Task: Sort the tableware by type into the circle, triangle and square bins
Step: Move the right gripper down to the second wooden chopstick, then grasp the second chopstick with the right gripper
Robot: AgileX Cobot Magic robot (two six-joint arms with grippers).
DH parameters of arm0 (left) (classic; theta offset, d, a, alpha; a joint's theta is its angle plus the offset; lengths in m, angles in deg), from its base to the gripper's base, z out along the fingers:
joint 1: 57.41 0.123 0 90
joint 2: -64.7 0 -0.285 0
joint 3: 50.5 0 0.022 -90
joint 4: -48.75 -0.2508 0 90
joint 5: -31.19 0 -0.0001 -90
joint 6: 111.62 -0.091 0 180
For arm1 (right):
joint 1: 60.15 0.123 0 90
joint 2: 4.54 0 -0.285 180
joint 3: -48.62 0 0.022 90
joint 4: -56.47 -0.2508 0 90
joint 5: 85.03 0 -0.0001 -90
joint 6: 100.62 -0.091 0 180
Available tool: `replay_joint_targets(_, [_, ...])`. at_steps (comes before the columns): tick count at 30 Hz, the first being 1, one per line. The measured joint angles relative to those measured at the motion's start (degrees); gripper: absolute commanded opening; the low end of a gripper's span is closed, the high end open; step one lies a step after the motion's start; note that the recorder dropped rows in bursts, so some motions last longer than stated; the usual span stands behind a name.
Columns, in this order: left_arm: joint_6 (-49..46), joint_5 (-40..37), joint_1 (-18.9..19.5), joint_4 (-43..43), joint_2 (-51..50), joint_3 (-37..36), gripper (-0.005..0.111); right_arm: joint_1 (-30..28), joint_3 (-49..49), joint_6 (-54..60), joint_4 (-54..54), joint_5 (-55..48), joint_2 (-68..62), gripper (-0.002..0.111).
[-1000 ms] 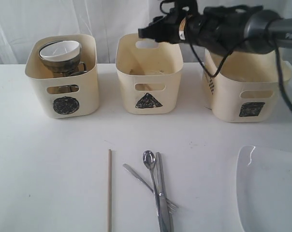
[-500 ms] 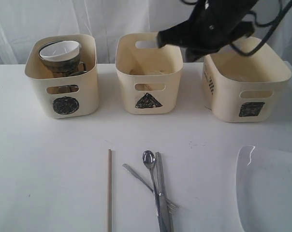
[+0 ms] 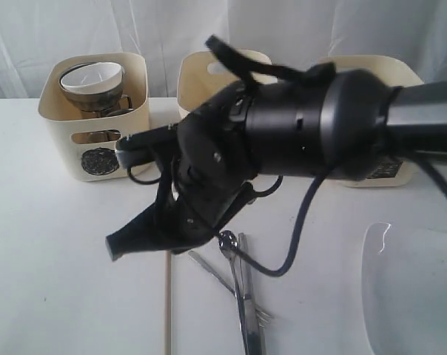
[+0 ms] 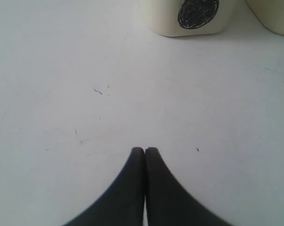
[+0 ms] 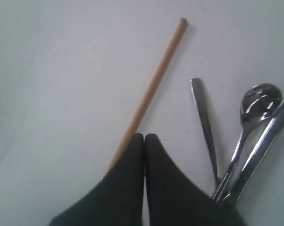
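Right gripper [image 5: 144,136] is clenched on nothing, its tips in the air, well above 1 wooden chopstick [image 5: 151,84]. Spoon [image 5: 257,101], fork [image 5: 204,117] and knife [image 5: 266,139] lie right of it. Left gripper [image 4: 144,149] is clenched, empty, over bare table in front of the far-left circle bin [image 4: 191,16].

Bright, even, diffuse light fills all three views; the white worktop [image 3: 53,281] and the curtain [image 3: 75,29] behind it come close to washing out. Shadows are faint and soft-edged, only a pale grey band at the foot of the circle bin [image 3: 131,111]. The right arm [image 3: 305,133] looms near the exterior lens, dark, smeared and short of detail. The spoon [image 5: 260,100] carries hard white glints; the plate [image 3: 416,296] rim shines. The left claw [image 4: 145,149] and right claw [image 5: 144,135] read as featureless black, slightly blurred.
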Motion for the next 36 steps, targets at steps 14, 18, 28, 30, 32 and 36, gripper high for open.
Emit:
replay_joint_targets(14, [0.0,0.0,0.0,0.0,0.0,0.0,0.000,3.8,0.0,-0.8,-8.6,0.2,-6.8,0.052])
replay_joint_targets(18, [0.0,0.0,0.0,0.0,0.0,0.0,0.000,3.8,0.0,-2.5,-8.8,3.3,-8.7,0.049])
replay_joint_targets(28, [0.0,0.0,0.0,0.0,0.0,0.0,0.000,3.8,-0.1,-3.0,-6.2,-0.3,-12.4,0.046])
replay_joint_targets(30, [0.0,0.0,0.0,0.0,0.0,0.0,0.000,3.8,-0.1,-3.0,-5.3,-1.0,-12.4,0.046])
replay_joint_targets(32, [0.0,0.0,0.0,0.0,0.0,0.0,0.000,3.8,-0.1,-3.4,-4.1,-2.0,-12.4,0.046])
replay_joint_targets(36, [0.0,0.0,0.0,0.0,0.0,0.0,0.000,3.8,-0.1,-5.1,1.7,-6.8,-12.5,0.046])
